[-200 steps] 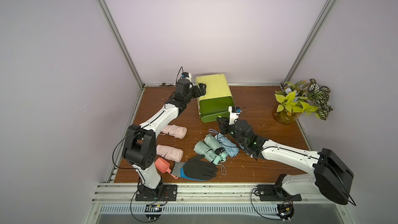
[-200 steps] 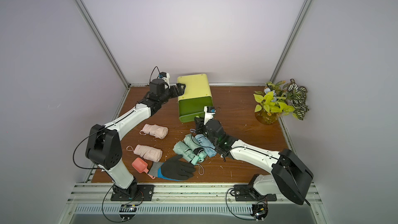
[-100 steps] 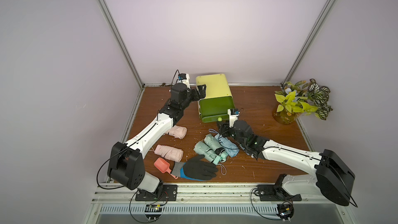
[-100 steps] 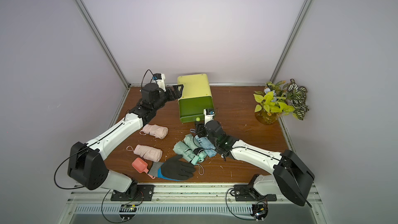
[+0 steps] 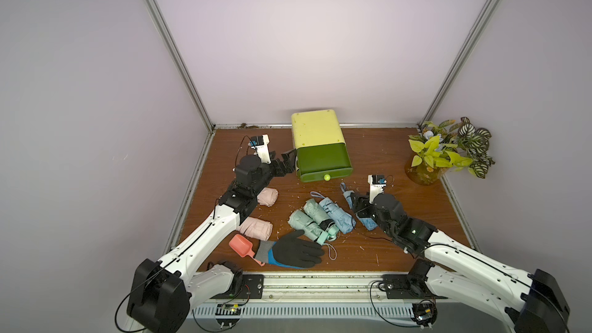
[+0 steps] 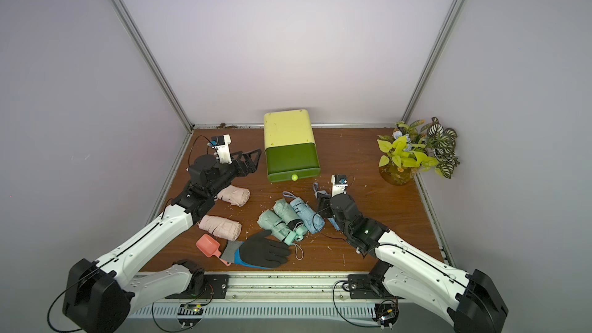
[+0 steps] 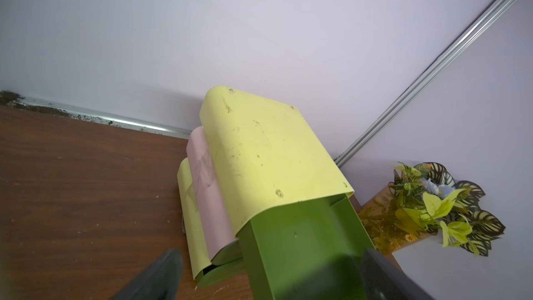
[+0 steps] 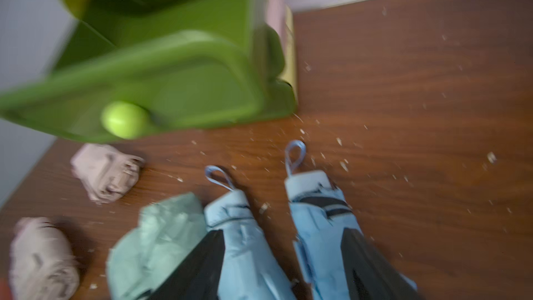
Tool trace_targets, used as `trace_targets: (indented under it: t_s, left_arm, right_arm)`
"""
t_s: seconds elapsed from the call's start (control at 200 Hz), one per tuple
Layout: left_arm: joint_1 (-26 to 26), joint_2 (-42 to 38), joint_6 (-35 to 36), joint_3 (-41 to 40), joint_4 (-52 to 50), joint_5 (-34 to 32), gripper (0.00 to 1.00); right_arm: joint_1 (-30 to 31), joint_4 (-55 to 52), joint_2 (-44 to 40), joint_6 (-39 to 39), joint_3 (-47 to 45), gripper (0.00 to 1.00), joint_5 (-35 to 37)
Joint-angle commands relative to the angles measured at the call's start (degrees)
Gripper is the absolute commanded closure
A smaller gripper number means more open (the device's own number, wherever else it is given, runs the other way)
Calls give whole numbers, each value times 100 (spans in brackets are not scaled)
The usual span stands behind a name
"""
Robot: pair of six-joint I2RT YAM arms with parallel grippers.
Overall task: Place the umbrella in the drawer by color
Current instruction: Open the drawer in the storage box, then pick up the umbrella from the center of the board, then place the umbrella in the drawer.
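gaping green drawer (image 5: 323, 161), scuffed yellow cabinet (image 5: 315, 129)

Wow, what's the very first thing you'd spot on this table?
The bright yellow box at the back of the table, its green drawer pulled open, jumps out first. In front of it lies a jumble of folded mint green umbrellas and light blue umbrellas, with pink umbrellas off to the left. A black glove lies near the front edge, and a leafy plant fills the back right corner.
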Motion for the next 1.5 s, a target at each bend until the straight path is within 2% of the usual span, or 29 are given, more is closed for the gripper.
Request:
trace_targets:
  t_s: [0.0, 0.28, 0.47, 0.725, 0.801, 0.906, 1.061, 1.216, 1.281, 1.356, 1.496]
  left_arm:
    - [-188, -276, -292, -236, 339, 200, 0]
    - [-353, -368, -353, -622, 365, 307, 0]
    - [-360, -301, -351, -647, 392, 391, 0]
    - [-366, -367, -280, -639, 295, 317, 0]
    - [-371, -338, -281, -597, 295, 339, 0]
    - [-369, -286, -246, -420, 205, 365, 0]
    - [-368, -278, -159, -45, -41, 349, 0]
    - [-364, -245, -79, 337, -252, 282, 0]
    - [-366, -189, -26, 524, -359, 301, 0]
    - [-368, -61, 152, 847, -629, 401, 0]
    - [-371, 124, 377, 1393, -1259, 597, 0]
  right_arm:
    - [-151, -333, -11, 586, -406, 28, 83]
    - [-358, -7, 544, 509, -758, 25, -68]
    - [-566, 590, 893, 331, -802, 31, -952]
    - [-558, 386, 555, 230, -809, 68, -1368]
    - [-565, 192, 357, 102, -740, 79, -1314]
    - [-565, -320, 59, -144, -427, 100, -965]
    - [-558, -1356, -225, -595, 545, 100, -29]
    - [-557, -2089, -315, -1162, 1904, 100, 1129]
    - [-557, -2212, -260, -1511, 2519, 100, 1325]
    - [-548, -2115, -142, -2249, 3093, 100, 1095]
    - [-482, -1449, 83, -4465, 3468, 100, -54]
